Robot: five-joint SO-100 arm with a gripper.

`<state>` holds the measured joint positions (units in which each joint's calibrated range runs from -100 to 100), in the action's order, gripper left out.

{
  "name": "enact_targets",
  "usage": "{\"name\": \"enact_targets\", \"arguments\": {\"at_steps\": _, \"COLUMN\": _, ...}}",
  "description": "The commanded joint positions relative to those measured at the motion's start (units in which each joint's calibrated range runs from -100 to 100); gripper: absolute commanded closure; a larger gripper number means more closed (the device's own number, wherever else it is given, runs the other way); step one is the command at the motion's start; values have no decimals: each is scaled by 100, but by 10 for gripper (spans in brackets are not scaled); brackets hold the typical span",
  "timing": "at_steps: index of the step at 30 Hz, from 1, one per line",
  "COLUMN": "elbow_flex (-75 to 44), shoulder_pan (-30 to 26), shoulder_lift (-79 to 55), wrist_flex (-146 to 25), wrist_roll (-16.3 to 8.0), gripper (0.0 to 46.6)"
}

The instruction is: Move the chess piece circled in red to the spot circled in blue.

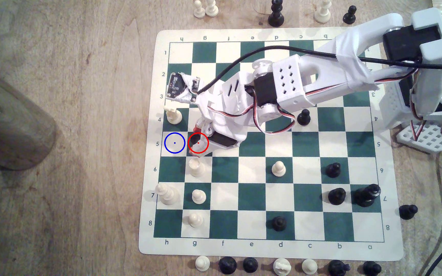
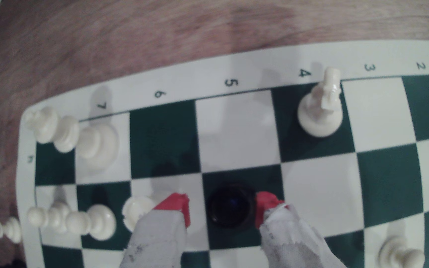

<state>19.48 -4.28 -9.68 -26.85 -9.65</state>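
Red-tipped, cloth-wrapped pincer (image 2: 222, 208), spread open, straddles the chess piece (image 2: 231, 207), a squat glossy black form with a round flattish top on a green square. The spot (image 1: 174, 143), a cream square, lies just beyond the pincer's tips.

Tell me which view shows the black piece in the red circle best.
Wrist view: the chess piece sits unobstructed on its green square between the gripper's red fingertips. In the exterior view the arm covers nearly all of it; only a dark patch shows inside the circle.
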Motion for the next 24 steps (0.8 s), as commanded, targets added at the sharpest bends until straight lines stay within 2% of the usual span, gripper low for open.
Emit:
{"name": "enact_targets", "arguments": {"at_steps": 1, "elbow_flex": -80, "shoulder_pan": 17, "shoulder_lift": 144, "wrist_flex": 97, "wrist_roll": 34, "gripper": 356}}
{"name": "enact_targets", "arguments": {"at_steps": 8, "elbow_flex": -62, "shoulder_pan": -6, "shoulder_lift": 102, "wrist_flex": 97, "wrist_roll": 34, "gripper": 345}}
{"name": "enact_targets", "arguments": {"at_steps": 15, "elbow_flex": -53, "shoulder_pan": -45, "shoulder_lift": 51, "wrist_flex": 97, "wrist_roll": 34, "gripper": 362}}
{"name": "enact_targets", "arguments": {"at_steps": 24, "elbow_flex": 183, "shoulder_pan": -53, "shoulder_lift": 323, "wrist_flex": 269, "wrist_roll": 39, "gripper": 444}}
